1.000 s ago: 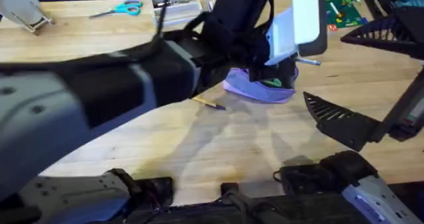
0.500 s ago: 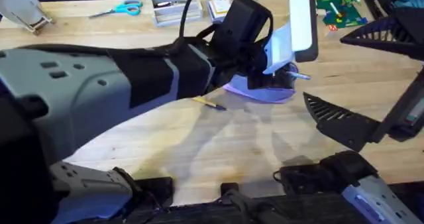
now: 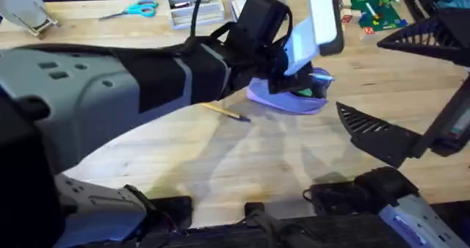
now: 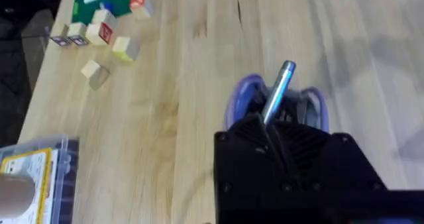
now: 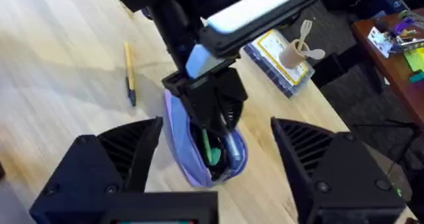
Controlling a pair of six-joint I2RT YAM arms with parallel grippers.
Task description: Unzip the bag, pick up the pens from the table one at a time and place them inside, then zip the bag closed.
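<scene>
The left claw [image 4: 275, 128] is clamped on the blue-grey pen [image 4: 277, 91], holding it directly over the open lavender bag [image 3: 286, 97], its tip pointing into the mouth. The yellow pen [image 3: 222, 111] lies on the tabletop [image 3: 279, 160] just beside the bag. The right claw [image 5: 215, 164] hangs to the right of the bag, spread wide and empty.

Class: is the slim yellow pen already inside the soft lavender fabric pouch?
No, the yellow pen lies on the wooden table beside the lavender pouch.

Lavender bag [image 3: 285, 99], yellow pen [image 3: 222, 111], pale table [image 3: 279, 160]
</scene>
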